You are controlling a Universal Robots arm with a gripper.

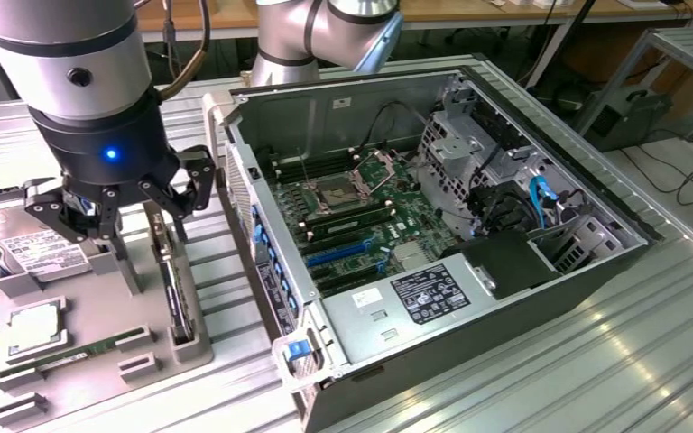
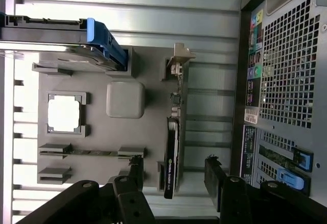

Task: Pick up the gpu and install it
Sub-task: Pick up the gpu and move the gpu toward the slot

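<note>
I am at the pick, and it is not yet made. The gripper (image 1: 118, 213) hangs with its fingers (image 1: 187, 185) spread wide and nothing between them. In the wrist view the two dark fingers (image 2: 134, 169) stand one on each side of the gpu (image 2: 172, 147), so the line-up looks close. I judge they are above the card and not touching it, though I cannot be sure.

The gpu (image 1: 178, 298) stands on its thin edge in a slot of the grey tray (image 1: 94, 307), at the side nearest the computer case (image 1: 563, 298). Its metal bracket (image 2: 180, 55) is at the end away from the fingers.

As I read it, a clean grasp calls for a straight descent and for the fingers to close squarely on the card's flat faces. The card is thin and upright, so a skewed squeeze could tip it in its slot.

Further along the tray lie a memory stick (image 1: 64, 358), a square processor chip (image 1: 33, 325) and a hard drive (image 1: 22, 248). Beyond the tray, towards the exterior view's right, the case lies open with its motherboard (image 1: 371, 216) facing up. The blue expansion slots (image 1: 335, 253) look unoccupied.

The arm points its wrist straight down over the tray, at the exterior view's left, with a blue light (image 1: 111, 153) lit on the gripper body. Another arm segment (image 1: 322, 36) rises behind the case.
</note>
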